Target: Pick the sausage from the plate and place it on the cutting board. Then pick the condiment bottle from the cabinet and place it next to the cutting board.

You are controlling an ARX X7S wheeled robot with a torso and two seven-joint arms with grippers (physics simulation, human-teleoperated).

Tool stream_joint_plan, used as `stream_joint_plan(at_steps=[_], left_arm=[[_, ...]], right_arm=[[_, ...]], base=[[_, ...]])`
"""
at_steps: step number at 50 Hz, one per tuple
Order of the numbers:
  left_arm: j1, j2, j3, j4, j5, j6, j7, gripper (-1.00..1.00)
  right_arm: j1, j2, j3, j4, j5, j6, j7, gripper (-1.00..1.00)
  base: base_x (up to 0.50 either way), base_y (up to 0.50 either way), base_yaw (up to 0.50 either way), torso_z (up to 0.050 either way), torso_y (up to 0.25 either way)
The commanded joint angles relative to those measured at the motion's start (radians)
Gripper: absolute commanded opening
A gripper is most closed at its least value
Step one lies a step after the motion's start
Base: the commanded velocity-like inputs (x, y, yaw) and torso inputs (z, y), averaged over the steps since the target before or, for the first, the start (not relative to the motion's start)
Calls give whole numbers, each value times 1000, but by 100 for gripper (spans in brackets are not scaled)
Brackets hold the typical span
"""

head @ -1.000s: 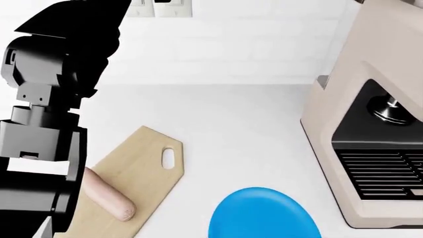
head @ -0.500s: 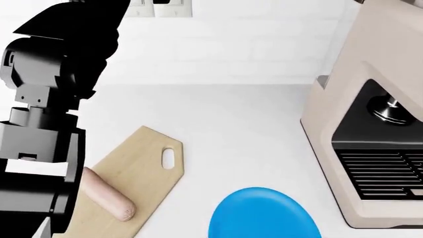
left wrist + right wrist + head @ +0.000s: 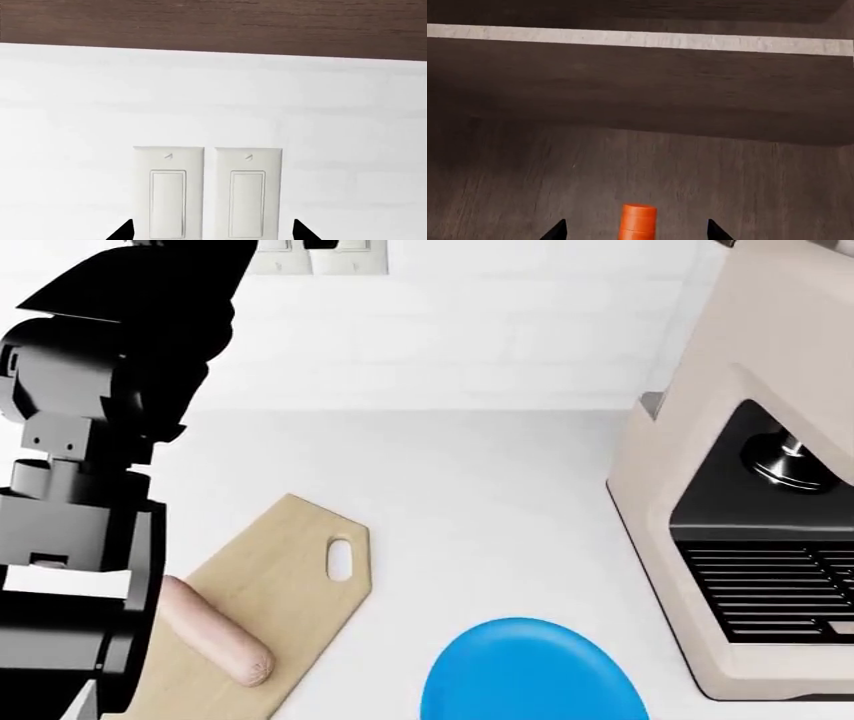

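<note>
One sausage (image 3: 214,638), lying diagonally on cutting board (image 3: 274,585)

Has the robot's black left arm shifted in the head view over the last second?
Yes. The black left arm has drifted slightly leftward, uncovering more of the pale pink sausage, which lies unmoved on the tan wooden cutting board.

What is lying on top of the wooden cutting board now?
The pale pink sausage lies on the light tan wooden paddle-shaped cutting board. The black left arm covers the board's left part.

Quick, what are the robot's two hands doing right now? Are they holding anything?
Left gripper: open, holding nothing, facing the light switches.
Right gripper: open, empty, fingertips either side of the condiment bottle.
</note>
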Motion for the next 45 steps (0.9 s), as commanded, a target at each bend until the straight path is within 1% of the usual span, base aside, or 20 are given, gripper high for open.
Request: stream_joint_plan(at_steps=[1, 9, 23, 30, 45], left_arm=[[2, -4, 3, 6, -5, -4, -2, 100], [1, -8, 3, 17, -9, -12, -6, 100], [0, -16, 4, 42, -20, -25, -9, 100], [-1, -18, 7, 41, -21, -23, -8, 100], [2, -20, 7, 45, -26, -22, -11, 100]], right_arm=[[-9, -58, -19, 141, -121, 67, -88, 100], [-23, -64, -15, 153, -125, 103, -99, 100], [-56, -79, 5, 171, -107, 113, -144, 100], [-71, -79, -20, 226, -146, 91, -177, 100], [-135, -98, -52, 256, -160, 93, -207, 100]], base=[[0, 0, 0, 0, 0], [0, 0, 0, 0, 0], [0, 0, 0, 0, 0], [0, 0, 0, 0, 0], [0, 0, 0, 0, 0]])
